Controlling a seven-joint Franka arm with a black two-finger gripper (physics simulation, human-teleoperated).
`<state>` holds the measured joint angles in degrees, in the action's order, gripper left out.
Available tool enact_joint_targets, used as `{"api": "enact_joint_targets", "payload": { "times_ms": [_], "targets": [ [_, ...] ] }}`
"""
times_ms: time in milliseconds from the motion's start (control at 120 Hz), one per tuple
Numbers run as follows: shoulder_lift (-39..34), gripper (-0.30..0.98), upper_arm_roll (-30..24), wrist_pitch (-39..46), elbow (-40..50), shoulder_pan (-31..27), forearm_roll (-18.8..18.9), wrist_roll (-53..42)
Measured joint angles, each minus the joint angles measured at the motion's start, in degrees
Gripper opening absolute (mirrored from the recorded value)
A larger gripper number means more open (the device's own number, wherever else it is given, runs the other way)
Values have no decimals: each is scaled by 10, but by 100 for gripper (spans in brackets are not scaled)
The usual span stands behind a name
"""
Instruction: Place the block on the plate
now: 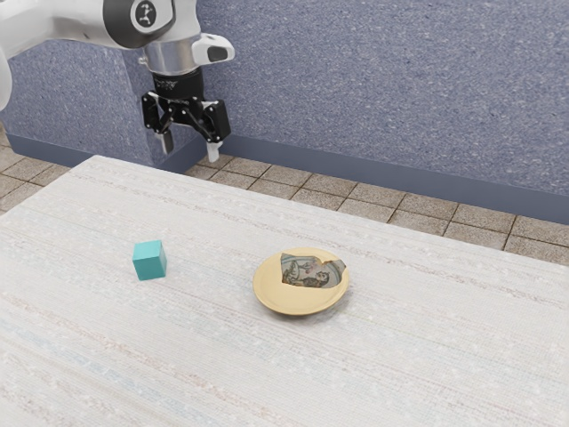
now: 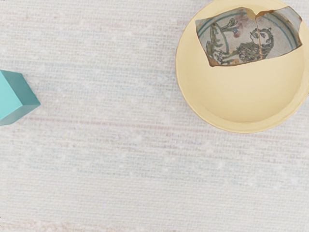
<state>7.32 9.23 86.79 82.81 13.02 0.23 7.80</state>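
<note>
Teal block (image 1: 149, 261) on the pale surface (image 1: 204, 356), well apart from the plate (image 1: 298, 301), and your fingers (image 1: 213, 151) hang spread and empty above! Square them to two opposite faces, centre over it, then sink straight down and pinch evenly, or you could skid it away.

Smooth matt block (image 1: 149, 261), woven-looking tabletop (image 1: 213, 365)
</note>
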Motion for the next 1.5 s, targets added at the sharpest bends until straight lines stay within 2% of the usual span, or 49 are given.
{"api": "enact_joint_targets", "payload": {
  "times_ms": [225,742,1150,1500],
  "targets": [
    [11,69,12,26,3,3,-2,-20],
    [102,69,170,97,50,2,-80,102],
    [153,69,232,176,114,0,-97,188],
    [162,69,237,219,152,-4,-109,226]
  ]
}}
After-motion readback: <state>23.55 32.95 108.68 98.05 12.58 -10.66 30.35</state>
